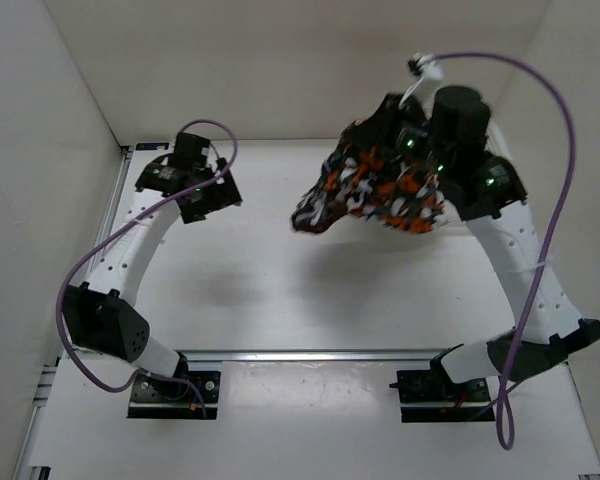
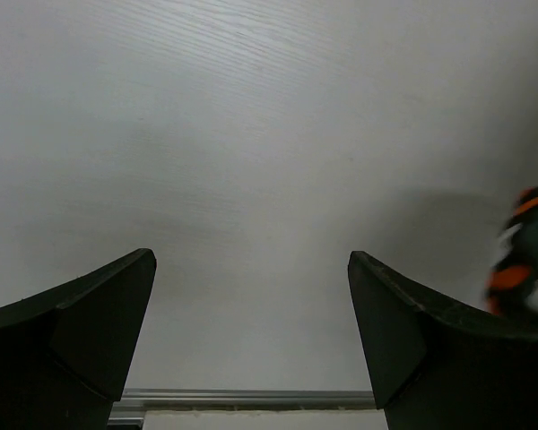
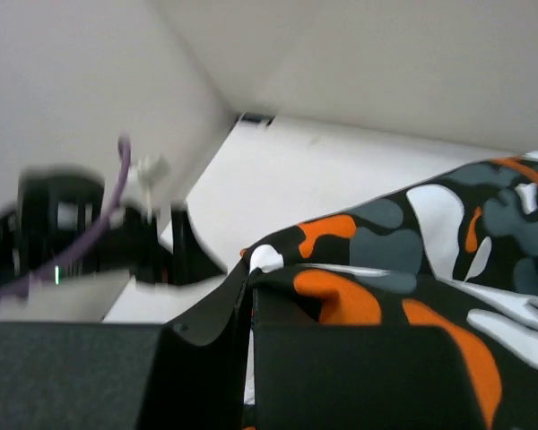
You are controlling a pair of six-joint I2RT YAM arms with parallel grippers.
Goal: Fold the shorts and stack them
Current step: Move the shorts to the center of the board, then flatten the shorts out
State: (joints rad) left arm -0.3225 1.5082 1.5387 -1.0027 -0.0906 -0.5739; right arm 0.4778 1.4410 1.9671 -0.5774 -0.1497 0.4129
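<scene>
White table (image 1: 280, 300), white walls (image 1: 280, 60) on three sides. Count: one shorts (image 1: 370, 195), two grippers. Shorts bunched at upper right of top view, hanging from right gripper (image 3: 251, 358), whose fingers are pressed together on a fabric edge. Shadow on table below, so shorts look lifted. Long axis roughly left-right in top view, loose end pointing lower left toward frame centre. Waistband vs legs: cannot tell. Left gripper (image 2: 251, 269) at upper left, well apart from shorts, jaws spread wide over table.
</scene>
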